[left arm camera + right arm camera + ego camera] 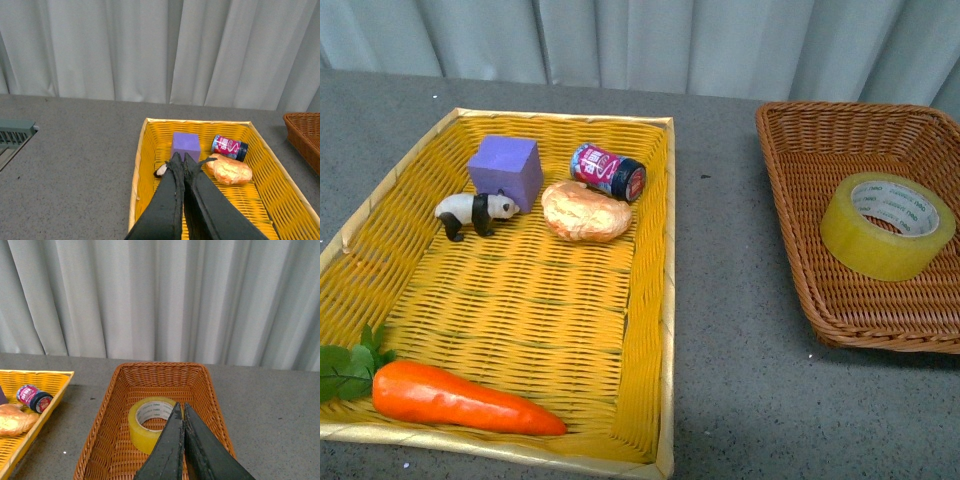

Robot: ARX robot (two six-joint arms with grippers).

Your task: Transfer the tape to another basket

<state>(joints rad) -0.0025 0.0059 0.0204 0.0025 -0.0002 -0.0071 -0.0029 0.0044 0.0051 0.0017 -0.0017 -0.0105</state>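
The tape (887,224), a wide yellowish roll with a white printed core, lies flat inside the brown wicker basket (800,150) at the right. It also shows in the right wrist view (145,424) inside the basket (107,415). My right gripper (181,407) is shut and empty, above the basket, its tips at the roll's right edge. My left gripper (182,157) is shut and empty above the yellow tray (140,165), tips near the purple cube (186,145). Neither arm shows in the front view.
The yellow woven tray (650,330) at the left holds a purple cube (506,170), a toy panda (475,212), a small can (608,172), a bread roll (585,212) and a carrot (460,398). Grey tabletop lies between tray and basket; curtains stand behind.
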